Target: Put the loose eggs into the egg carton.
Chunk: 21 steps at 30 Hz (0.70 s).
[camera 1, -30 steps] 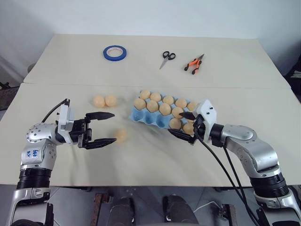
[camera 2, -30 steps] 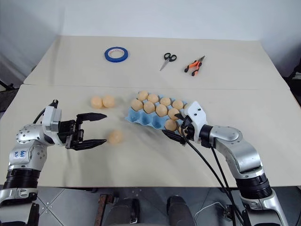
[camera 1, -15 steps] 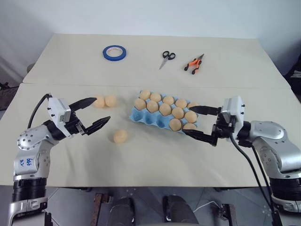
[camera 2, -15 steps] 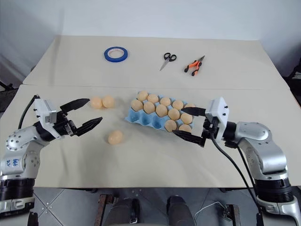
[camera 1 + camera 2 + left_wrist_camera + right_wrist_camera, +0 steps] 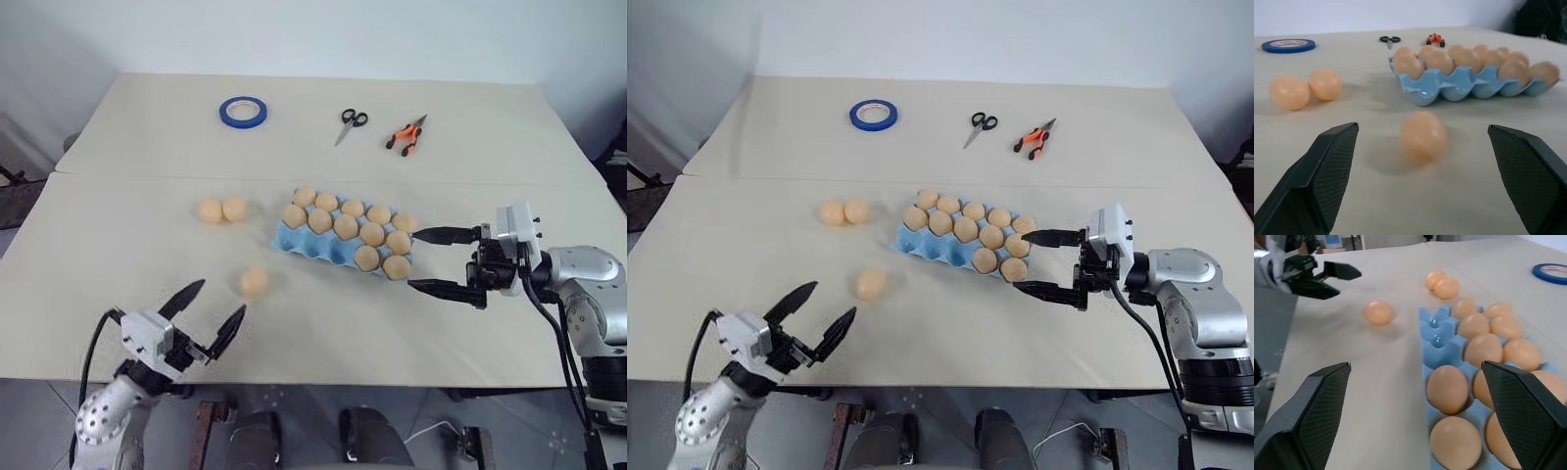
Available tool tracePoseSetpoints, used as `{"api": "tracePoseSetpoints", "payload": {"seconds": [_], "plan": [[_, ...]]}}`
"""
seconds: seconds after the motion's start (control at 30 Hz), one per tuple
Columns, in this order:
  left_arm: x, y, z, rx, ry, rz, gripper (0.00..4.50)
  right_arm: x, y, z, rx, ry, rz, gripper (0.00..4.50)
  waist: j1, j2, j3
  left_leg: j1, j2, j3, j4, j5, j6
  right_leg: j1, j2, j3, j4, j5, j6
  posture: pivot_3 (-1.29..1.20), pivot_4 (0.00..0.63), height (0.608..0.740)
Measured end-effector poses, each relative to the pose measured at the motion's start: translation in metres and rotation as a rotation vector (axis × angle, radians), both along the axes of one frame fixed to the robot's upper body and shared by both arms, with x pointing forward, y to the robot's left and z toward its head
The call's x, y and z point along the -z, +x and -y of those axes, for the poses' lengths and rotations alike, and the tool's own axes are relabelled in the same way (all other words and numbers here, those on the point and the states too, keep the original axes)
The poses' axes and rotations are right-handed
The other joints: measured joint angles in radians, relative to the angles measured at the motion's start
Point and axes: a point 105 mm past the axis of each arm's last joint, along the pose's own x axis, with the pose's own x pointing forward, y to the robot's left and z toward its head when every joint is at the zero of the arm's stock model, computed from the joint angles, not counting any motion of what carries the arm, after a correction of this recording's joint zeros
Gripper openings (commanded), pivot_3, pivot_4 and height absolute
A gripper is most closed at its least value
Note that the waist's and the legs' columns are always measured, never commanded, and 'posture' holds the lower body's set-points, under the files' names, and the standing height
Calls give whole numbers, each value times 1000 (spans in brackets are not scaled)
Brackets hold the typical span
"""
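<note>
The light blue egg carton (image 5: 312, 247) lies mid-table with several pale orange eggs in its cups. Three loose eggs rest on the table to its left. Two of them touch each other (image 5: 209, 211) (image 5: 233, 209), and a single egg (image 5: 254, 282) lies nearer the front. My left gripper (image 5: 221, 297) hovers open and empty low at the table's front edge, just short of that single egg (image 5: 1422, 136). My right gripper (image 5: 415, 260) stands open and empty just right of the carton's right end, fingers pointing at it (image 5: 1437, 340).
At the back of the table lie a blue tape roll (image 5: 243, 111), scissors (image 5: 349, 122) and orange-handled pliers (image 5: 407, 132). A seam runs across the table behind the carton. The table's front edge is close under my left gripper.
My left gripper pulled back and sank from beside the two eggs to the front edge. My right gripper drew away to the right from the carton's near-right corner. Both stayed open.
</note>
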Motion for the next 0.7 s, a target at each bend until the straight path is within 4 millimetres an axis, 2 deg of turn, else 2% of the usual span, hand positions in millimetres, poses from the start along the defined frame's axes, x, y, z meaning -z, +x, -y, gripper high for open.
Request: {"api": "tracePoseSetpoints", "payload": {"seconds": [0.13,0.27,0.4,0.63,0.7], "plan": [[4,9,13,-30,30,-2,4500,2,-1,0,-7,-4,0,4483,-1,1,0,3,1,-1,0,1,1,7,1,-2,-9,5,-3,0,150,740],[-2,37,16,-77,78,38,4500,4,0,-3,-13,-8,-2,4483,-1,2,0,2,1,-1,0,2,3,8,1,-2,-13,8,-3,0,150,740],[6,51,21,-72,113,8,4500,5,3,-2,-1,-11,5,4483,-2,3,-1,2,2,1,-1,1,2,8,1,-4,-16,9,-2,0,150,740],[17,59,30,-43,137,-41,4500,4,6,-4,22,5,18,4483,-1,3,-1,1,5,2,-1,0,0,6,3,-7,-15,9,-2,0,150,740],[16,61,31,-40,136,-39,3896,3,7,-5,31,6,24,4500,0,3,-1,1,5,2,-1,0,1,6,3,-7,-15,9,-2,0,150,740]]}}
